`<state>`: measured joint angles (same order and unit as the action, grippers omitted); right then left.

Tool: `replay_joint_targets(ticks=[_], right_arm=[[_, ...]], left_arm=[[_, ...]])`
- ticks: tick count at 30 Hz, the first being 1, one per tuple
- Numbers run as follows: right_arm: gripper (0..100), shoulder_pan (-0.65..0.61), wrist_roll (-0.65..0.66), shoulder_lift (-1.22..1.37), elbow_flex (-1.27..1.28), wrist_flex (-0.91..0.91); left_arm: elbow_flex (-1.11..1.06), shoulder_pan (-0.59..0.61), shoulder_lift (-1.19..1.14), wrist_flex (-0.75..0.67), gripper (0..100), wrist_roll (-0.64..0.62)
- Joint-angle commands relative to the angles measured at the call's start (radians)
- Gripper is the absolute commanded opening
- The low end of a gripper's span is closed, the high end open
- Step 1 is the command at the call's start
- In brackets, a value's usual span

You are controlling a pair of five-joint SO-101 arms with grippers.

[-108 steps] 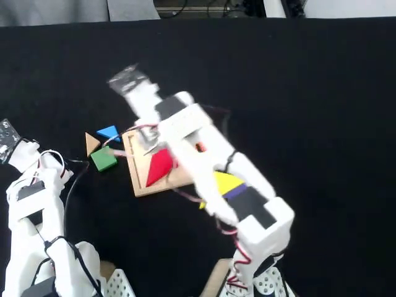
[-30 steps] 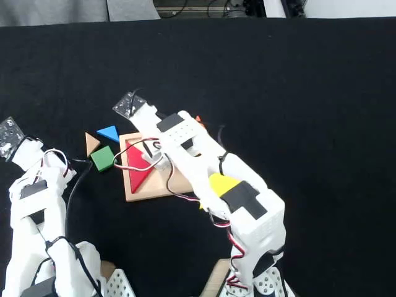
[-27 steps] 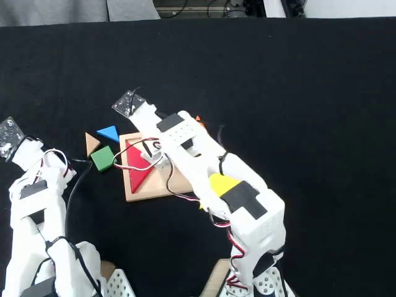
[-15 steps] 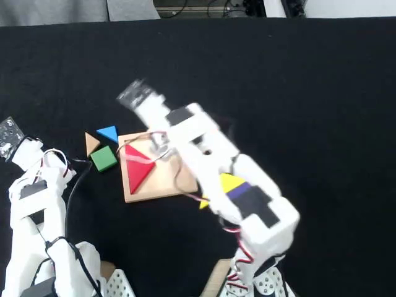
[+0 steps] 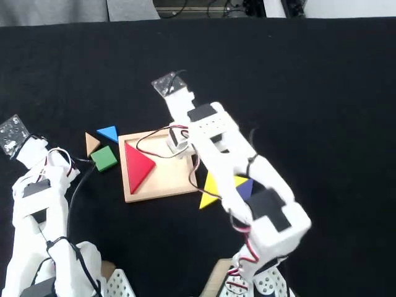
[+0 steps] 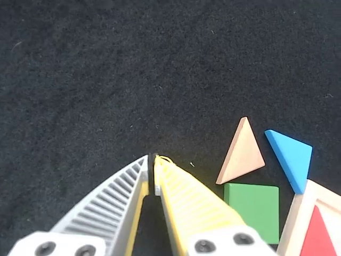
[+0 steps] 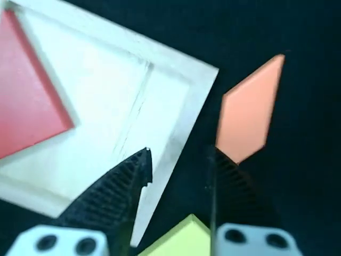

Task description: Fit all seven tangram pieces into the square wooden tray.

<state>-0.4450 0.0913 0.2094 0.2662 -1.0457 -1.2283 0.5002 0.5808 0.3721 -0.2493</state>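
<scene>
Tray: on desk, red triangle seated.
Loose: green square, tan triangle, blue triangle, yellow triangle, purple piece, orange piece — six left.
Right jaws: open, empty, at tray corner.
Left jaws: closed, empty.

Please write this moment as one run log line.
tray: red triangle inside | right gripper: open, at tray edge near orange piece | left gripper: shut | outside: green square

Looked like a robotics lab bench. Had a table draped in black cloth, two white plastic arms with loose red and white wires rising from perforated plates at the near edge. Showed grey fabric and dark cables beyond the far edge.
</scene>
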Motion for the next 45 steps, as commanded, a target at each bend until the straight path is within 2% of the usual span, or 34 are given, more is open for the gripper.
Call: replay_joint_targets(ticks=[1,5,11,17,22,32,41,45], right_arm=[[17.6,0.014,-0.015,0.102,-0.116,0.009],[17.2,0.017,-0.011,0.173,-0.171,0.000],[6.1,0.021,-0.012,0.183,-0.188,-0.011],[3.6,0.110,-0.021,0.188,-0.197,-0.009],[3.6,0.169,-0.112,0.188,-0.196,0.005],[3.6,0.170,-0.292,0.183,-0.140,0.087],[3.9,0.169,-0.391,0.183,-0.140,0.087],[4.0,0.161,-0.393,0.182,-0.142,0.080]], left_arm=[[0.062,-0.015,0.009,-0.015,3,0.003],[0.062,-0.015,0.009,-0.015,3,0.003],[0.061,-0.015,0.011,-0.015,3,0.003],[0.058,-0.015,0.011,-0.015,3,0.003],[0.056,-0.015,0.011,-0.015,3,0.003],[0.056,-0.015,0.011,-0.015,3,0.003],[0.059,-0.015,0.011,-0.015,3,0.003],[0.059,-0.015,0.011,-0.015,3,0.003]])
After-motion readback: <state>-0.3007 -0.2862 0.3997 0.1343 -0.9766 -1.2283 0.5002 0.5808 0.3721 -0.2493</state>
